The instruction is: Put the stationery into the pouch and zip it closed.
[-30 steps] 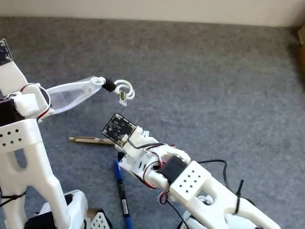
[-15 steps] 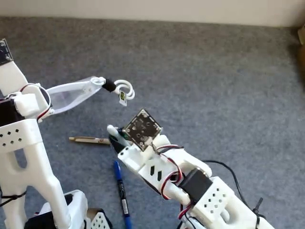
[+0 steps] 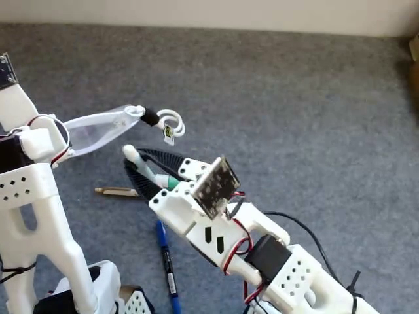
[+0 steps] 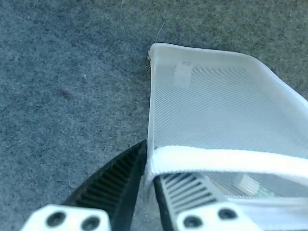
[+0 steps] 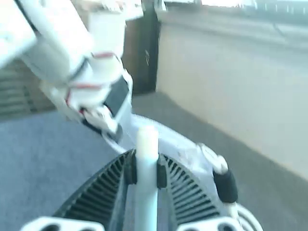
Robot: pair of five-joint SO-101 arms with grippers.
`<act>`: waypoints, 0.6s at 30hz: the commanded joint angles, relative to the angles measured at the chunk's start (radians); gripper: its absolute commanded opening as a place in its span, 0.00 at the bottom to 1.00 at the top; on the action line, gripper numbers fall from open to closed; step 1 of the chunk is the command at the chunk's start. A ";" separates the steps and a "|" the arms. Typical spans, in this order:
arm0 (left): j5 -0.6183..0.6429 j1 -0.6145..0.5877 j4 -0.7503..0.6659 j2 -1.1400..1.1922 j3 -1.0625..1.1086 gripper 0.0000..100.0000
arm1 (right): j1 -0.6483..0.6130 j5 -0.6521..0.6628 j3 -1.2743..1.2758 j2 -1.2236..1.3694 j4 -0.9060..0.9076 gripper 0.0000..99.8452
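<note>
Translucent white mesh pouch (image 3: 98,131) hangs pinched in the left gripper (image 4: 149,161); near its zip-pull end the right gripper (image 5: 144,171) clasps a white pen (image 5: 147,137) (green-banded), best aligned with the opening before sliding in.

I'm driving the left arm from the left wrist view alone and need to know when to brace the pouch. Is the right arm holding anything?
Observer: Yes. The right gripper is shut on a white and green pen, held up off the surface.
Operator: How near is it to the pouch?
Observer: In the high view the pen's white tip appears beside the pouch, with a gap between them.
Operator: What's left to pick up?
Observer: A blue pen and a thin tan stick lie on the grey surface.
</note>
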 commanded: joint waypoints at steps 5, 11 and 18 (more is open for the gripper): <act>0.011 0.013 -0.012 -0.036 -0.007 0.01 | -0.128 -0.002 -0.015 -0.021 -0.334 0.00; 0.012 0.013 -0.012 -0.036 -0.007 0.01 | -0.182 -0.002 -0.022 -0.021 -0.575 0.00; 0.012 0.013 -0.012 -0.036 -0.007 0.01 | -0.180 -0.002 -0.022 -0.019 -0.684 0.00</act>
